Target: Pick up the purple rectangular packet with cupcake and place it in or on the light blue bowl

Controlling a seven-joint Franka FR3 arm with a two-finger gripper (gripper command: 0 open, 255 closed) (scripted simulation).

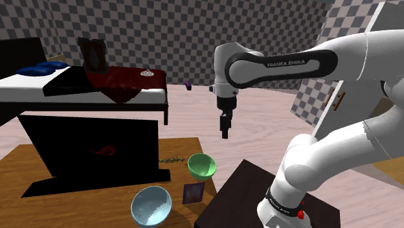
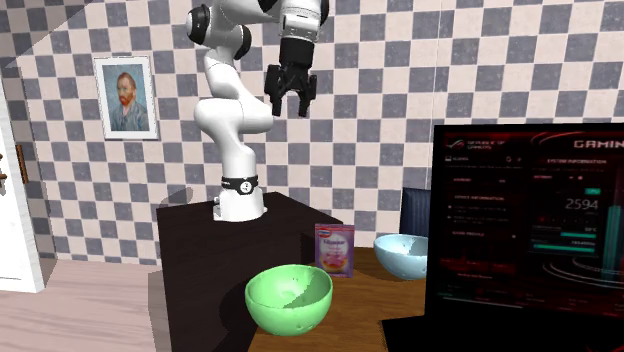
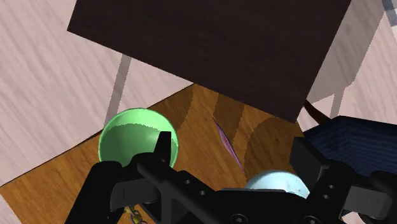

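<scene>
Claw point(image 1: 224, 131) wide open, empty, hanging high over the surface point(image 1: 14, 166). Packet point(image 2: 334, 248) stands upright btwn green bowl point(image 2: 289, 297) & blue bowl point(image 2: 402, 255), untouched.

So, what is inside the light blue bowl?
Inside the round light blue bowl only its bare speckled wall shows, nothing lying in it. In the wrist view the black claw covers part of it.

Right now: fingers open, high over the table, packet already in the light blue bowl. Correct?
No. The packet stands on the table between the green bowl and the light blue bowl, not in it, per the second exterior view. Rest holds: fingers open, high.
</scene>
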